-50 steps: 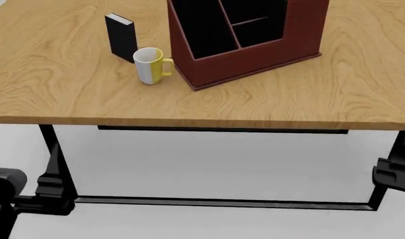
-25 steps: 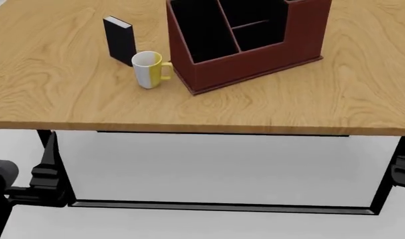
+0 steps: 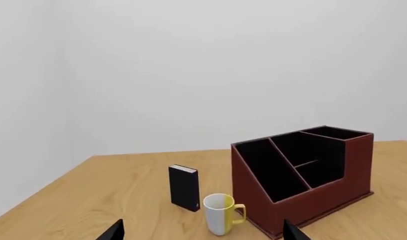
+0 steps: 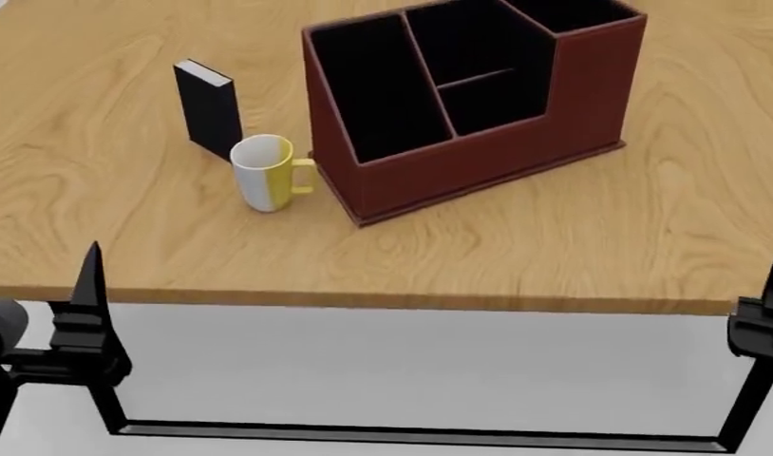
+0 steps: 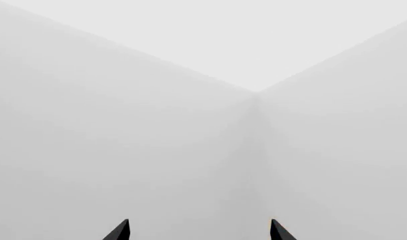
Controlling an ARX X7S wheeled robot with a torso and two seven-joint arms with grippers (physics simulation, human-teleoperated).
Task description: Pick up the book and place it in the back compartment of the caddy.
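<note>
Wood-grain counter [image 4: 133,218] carries, left to right, one upright thin black book [image 4: 208,109], one white-and-yellow mug [image 4: 265,174] and one maroon four-cell caddy [image 4: 488,157], amid pale walls; both jaws spread wide, empty.

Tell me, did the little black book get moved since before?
No. The small black hardcover book stands upright just behind the white-and-yellow mug, left of the maroon caddy, exactly as earlier; only the camera view shifted.
</note>
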